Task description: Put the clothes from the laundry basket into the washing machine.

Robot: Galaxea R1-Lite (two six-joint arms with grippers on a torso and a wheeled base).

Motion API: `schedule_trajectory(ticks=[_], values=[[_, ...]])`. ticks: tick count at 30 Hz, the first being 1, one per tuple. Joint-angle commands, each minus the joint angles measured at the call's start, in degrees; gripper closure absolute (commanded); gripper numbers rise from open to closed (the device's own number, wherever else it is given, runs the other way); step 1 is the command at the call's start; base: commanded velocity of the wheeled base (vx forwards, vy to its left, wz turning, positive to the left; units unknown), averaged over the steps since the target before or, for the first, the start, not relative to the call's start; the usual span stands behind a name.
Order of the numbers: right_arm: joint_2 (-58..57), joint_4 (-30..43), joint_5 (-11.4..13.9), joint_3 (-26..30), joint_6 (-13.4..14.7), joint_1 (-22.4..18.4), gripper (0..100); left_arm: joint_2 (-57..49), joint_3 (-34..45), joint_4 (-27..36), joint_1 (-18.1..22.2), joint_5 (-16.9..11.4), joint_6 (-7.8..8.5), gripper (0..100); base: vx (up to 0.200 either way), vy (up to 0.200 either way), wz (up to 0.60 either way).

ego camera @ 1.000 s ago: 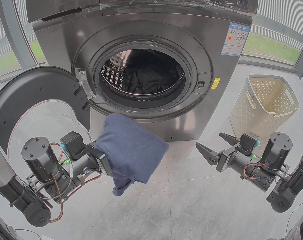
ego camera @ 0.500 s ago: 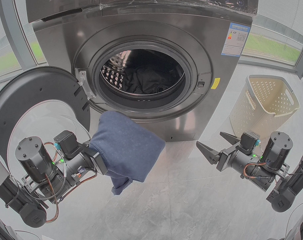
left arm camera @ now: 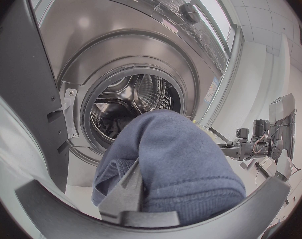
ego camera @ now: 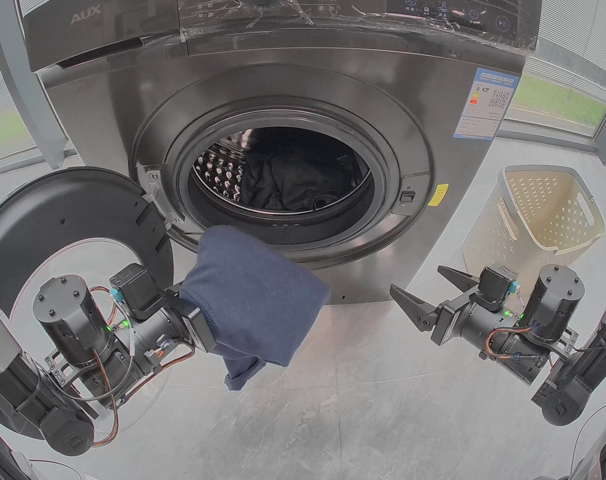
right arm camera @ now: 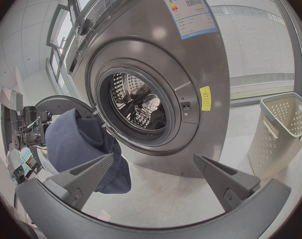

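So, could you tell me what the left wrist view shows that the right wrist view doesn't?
Left wrist view, not right: a finger of the left gripper pressed into the blue garment, close up.
Right wrist view, not left: the laundry basket on the floor beside the washing machine, and the garment's loose end hanging down.
Both: the machine with its door open, the steel drum, and the garment held outside the opening.

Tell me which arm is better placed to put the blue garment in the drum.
Left. The left gripper holds the garment right in front of the open drum; the right gripper is open, empty, nearer the basket.
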Motion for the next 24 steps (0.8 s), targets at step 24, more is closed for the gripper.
schedule_trajectory(ticks=[24], values=[[0.07, -0.1, 0.0, 0.1, 0.37, 0.86, 0, 1.34, -0.03, -0.14, 0.1, -0.01, -0.04, 100, 0.05, 0.0, 0.0]])
